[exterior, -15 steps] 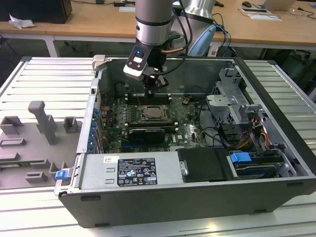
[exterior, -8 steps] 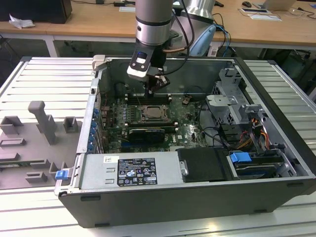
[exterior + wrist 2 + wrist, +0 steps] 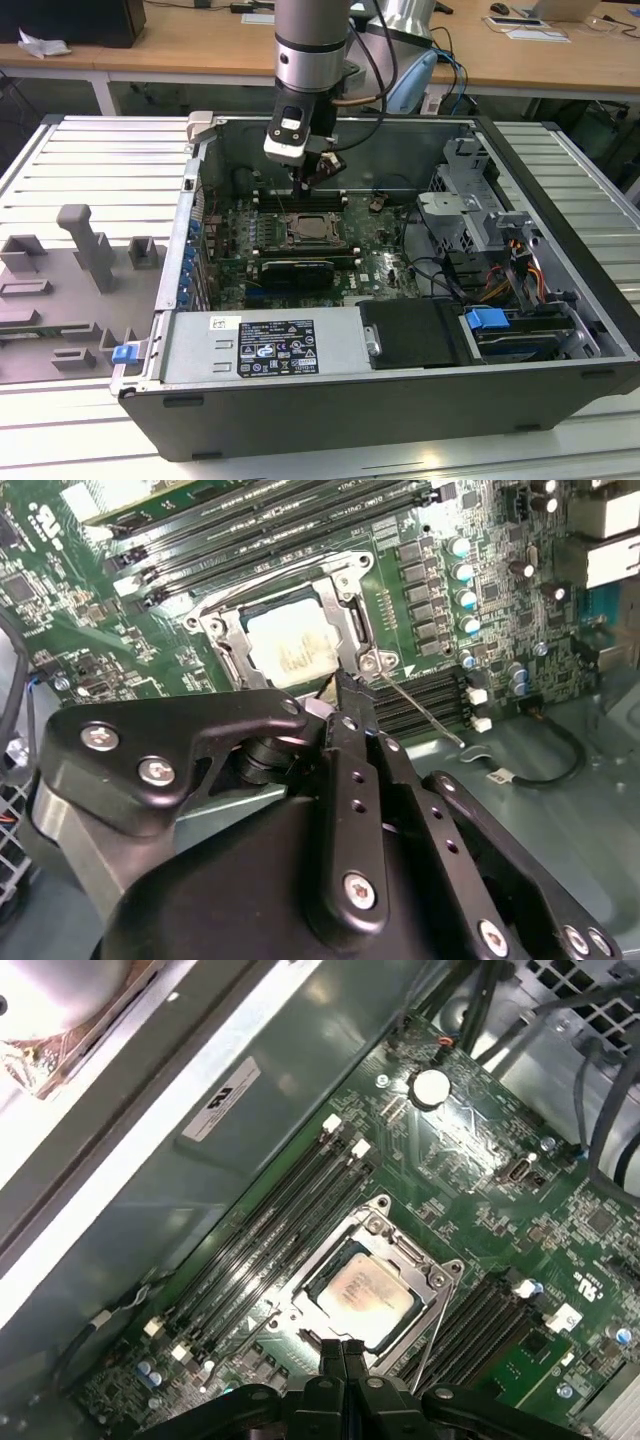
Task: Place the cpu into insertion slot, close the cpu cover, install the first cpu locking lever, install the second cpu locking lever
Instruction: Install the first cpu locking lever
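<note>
Green board point(image 3: 470, 1160): cpu point(image 3: 362, 1292) flat, face-up in insertion slot point(image 3: 437, 1278); jaws closed alongside.

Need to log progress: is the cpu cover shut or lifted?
Shut: in the first wrist view the cpu cover lies flat, its window framing the cpu.

Arm point(image 3: 310, 40) is hanging vertical from twelve o'clock in the exterior view; gripper point(image 3: 310, 183) is pointing toward six o'clock, its fingers point(image 3: 331, 1360) pressing together in the first wrist view.
</note>
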You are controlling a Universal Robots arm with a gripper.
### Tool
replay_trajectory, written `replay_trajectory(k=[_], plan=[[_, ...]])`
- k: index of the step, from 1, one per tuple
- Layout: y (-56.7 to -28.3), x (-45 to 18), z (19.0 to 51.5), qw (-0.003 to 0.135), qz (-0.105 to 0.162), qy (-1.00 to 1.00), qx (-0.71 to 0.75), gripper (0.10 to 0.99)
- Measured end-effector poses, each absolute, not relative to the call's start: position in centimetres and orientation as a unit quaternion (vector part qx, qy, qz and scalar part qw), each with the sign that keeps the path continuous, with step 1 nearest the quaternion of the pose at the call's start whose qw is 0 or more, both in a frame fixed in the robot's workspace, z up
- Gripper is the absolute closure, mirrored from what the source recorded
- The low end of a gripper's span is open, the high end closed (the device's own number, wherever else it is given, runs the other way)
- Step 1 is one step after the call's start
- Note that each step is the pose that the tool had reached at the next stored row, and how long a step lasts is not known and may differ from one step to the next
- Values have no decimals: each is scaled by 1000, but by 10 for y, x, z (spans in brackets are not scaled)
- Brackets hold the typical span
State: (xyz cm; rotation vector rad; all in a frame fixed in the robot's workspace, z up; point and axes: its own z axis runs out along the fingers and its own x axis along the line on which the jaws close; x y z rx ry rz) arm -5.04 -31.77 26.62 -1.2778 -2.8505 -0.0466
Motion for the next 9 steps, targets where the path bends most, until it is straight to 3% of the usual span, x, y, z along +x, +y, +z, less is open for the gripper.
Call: replay_trajectory(k=[9], plan=[[-318, -50, 266, 9, -14, -931, -365, 980]])
